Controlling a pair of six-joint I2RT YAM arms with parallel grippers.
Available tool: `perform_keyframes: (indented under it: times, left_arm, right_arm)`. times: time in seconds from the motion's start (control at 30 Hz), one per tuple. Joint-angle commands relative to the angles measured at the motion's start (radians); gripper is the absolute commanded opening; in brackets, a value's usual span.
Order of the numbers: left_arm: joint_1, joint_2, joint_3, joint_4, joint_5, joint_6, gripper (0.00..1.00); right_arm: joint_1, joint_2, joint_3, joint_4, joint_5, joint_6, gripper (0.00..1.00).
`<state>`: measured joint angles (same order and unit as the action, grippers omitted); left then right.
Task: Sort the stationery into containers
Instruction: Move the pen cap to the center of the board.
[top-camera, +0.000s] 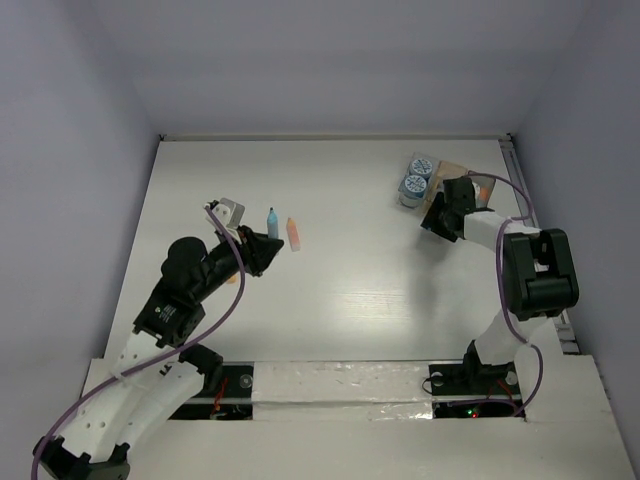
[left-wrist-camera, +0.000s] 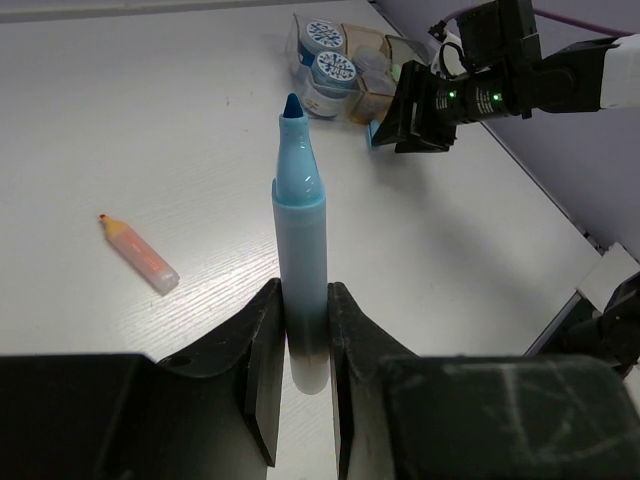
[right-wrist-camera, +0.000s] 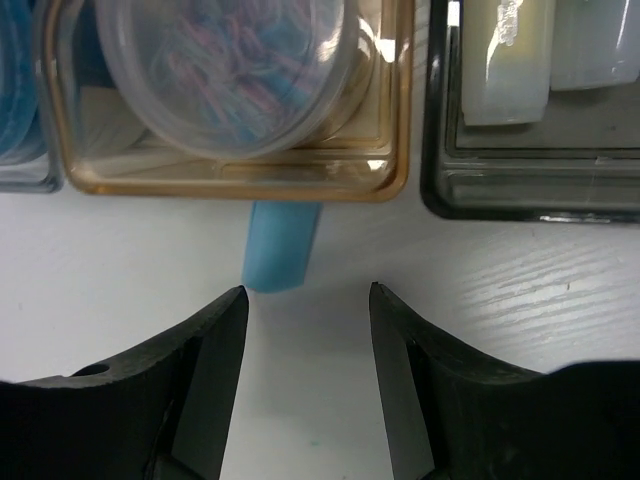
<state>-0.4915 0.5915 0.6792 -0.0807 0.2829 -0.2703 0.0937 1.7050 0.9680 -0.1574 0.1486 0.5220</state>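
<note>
The left hand (left-wrist-camera: 303, 322) is clamping the blue marker (left-wrist-camera: 298, 250) by its tail, tip forward, seemingly for carrying. An orange marker (left-wrist-camera: 140, 257) is lying on the worktop (left-wrist-camera: 150, 120). Farthest, the right hand (right-wrist-camera: 308, 300) is hanging open before a blue piece (right-wrist-camera: 283, 245) against the amber box (right-wrist-camera: 230, 186).

Desk: white wood-grain desk (top-camera: 360, 290), matte, spanning from wall to wall.
Walls: plain pale lavender-grey walls (top-camera: 330, 60) at left, far and right, meeting the desk's edges.
Near edge: white ledge (top-camera: 340, 385) running across.
Light: soft and even, with a faint sheen near the desk's middle.
</note>
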Motion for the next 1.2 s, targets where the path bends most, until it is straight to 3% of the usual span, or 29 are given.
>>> perform_keyframes:
  times: [0.0,0.5,0.63,0.73,0.93,1.17]
  left_arm:
    - [-0.005,0.005,0.029,0.022,-0.005,0.013,0.00]
    - [-0.005,0.024,0.029,0.027,-0.007,0.013,0.00]
    - [0.004,0.025,0.028,0.027,-0.004,0.011,0.00]
    - [0.013,0.027,0.028,0.032,0.001,0.011,0.00]
    - [0.013,0.030,0.028,0.033,0.006,0.009,0.00]
    - [0.022,0.025,0.026,0.030,0.004,0.009,0.00]
  right_arm:
    - [-0.017,0.016,0.035,0.084,-0.015,0.016,0.57]
    - [-0.017,0.093,0.064,0.127,0.017,0.018,0.48]
    - [-0.026,0.087,0.048,0.134,-0.026,0.016,0.26]
    - [0.001,0.039,-0.006,0.140,-0.066,0.004,0.23]
    - [0.231,-0.027,-0.031,-0.017,0.031,-0.057,0.23]
    - [0.477,0.074,0.066,-0.310,0.251,-0.016,0.26]
